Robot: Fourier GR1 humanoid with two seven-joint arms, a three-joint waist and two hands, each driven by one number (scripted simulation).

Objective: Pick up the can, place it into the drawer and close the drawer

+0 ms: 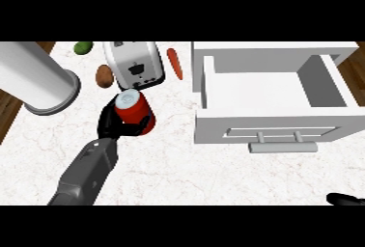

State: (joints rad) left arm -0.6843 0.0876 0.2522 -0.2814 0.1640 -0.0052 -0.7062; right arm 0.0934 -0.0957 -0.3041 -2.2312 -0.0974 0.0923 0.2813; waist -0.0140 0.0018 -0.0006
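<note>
Head view, left hand grasping can, drawer open

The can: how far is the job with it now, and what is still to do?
Done: the left hand has its fingers curled round the red can, near the toaster. In hand: carrying it to the drawer, which stands open with nothing visible inside. Left: putting the can in and closing the drawer. The right hand only shows at the lower right edge.

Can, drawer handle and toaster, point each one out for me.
can [133,107]: head view, on its red side below the pale lid.
drawer handle [283,146]: head view, middle of the grey bar.
toaster [135,65]: head view, its white top face.
</note>
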